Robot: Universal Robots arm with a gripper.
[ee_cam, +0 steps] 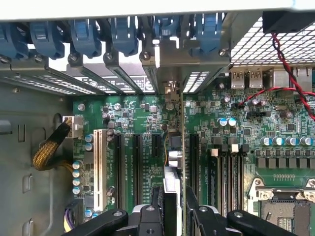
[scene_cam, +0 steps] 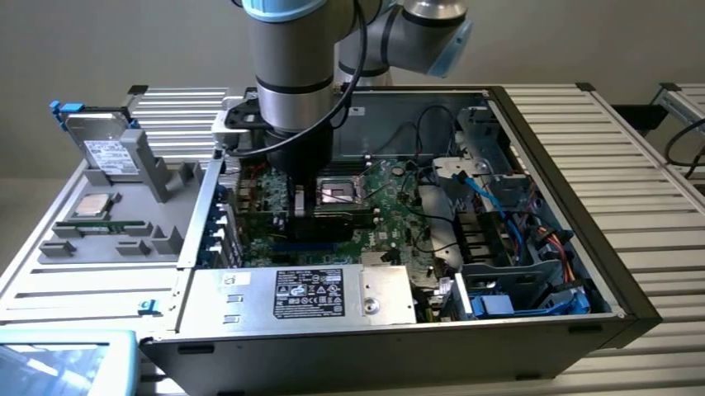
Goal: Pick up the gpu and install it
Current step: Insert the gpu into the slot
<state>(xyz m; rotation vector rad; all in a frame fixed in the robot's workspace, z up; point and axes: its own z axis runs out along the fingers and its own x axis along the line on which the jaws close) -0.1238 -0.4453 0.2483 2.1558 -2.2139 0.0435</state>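
Observation:
In the wrist view the gpu (ee_cam: pixel 173 169) stands on edge between my fingers, a thin green card seen edge-on. It runs from my gripper (ee_cam: pixel 173 212) toward the case's rear slot openings, where its silver bracket end (ee_cam: pixel 170 88) lies. The gripper is shut on the gpu. The card hangs in line with the black expansion slots (ee_cam: pixel 138 167) of the green motherboard (ee_cam: pixel 236 128); whether it touches a slot I cannot tell. In the exterior view the gripper (scene_cam: pixel 300 202) reaches down into the open computer case (scene_cam: pixel 551 132), beside the CPU socket (scene_cam: pixel 339 191).
Blue slot latches (ee_cam: pixel 118 34) line the rear of the case. Red-black wires (ee_cam: pixel 290 73) and a yellow braided cable (ee_cam: pixel 49 147) lie near the board. A grey tray (scene_cam: pixel 165 206) at the exterior view's left holds a silver drive (scene_cam: pixel 111 153), a processor (scene_cam: pixel 94 206) and memory sticks (scene_cam: pixel 105 224).

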